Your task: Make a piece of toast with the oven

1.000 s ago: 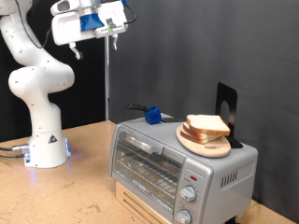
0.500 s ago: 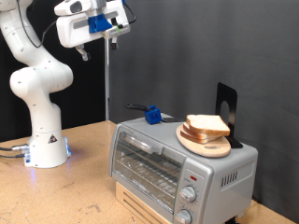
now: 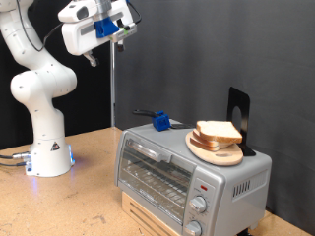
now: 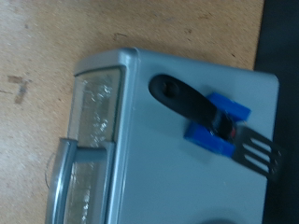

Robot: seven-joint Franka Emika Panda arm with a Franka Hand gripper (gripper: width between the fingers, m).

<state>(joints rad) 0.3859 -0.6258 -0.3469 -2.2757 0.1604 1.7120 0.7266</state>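
The silver-grey oven [image 3: 187, 175] stands at the exterior view's lower right with its glass door shut. On its roof lies a round wooden plate [image 3: 209, 150] with pale bread slices [image 3: 219, 132] piled on it; a single piece of toast apart from that pile is not in view. My gripper [image 3: 120, 31] hangs high at the exterior view's top, well above and to the left of the oven, with nothing seen between its fingers. The wrist view looks down on the oven [image 4: 177, 159] and its door handle [image 4: 58, 177]; no fingers show there.
A blue and black spatula-like tool [image 3: 157, 120] [image 4: 217, 119] lies on the oven's roof near the back. A black stand [image 3: 239, 113] rises behind the plate. The oven rests on a pale wooden base [image 3: 148, 214]. The arm's base [image 3: 47, 152] stands on the wooden table at left.
The gripper has drifted slightly to the exterior view's right and tilted a little while staying high. Oven, plate and bread have not moved.
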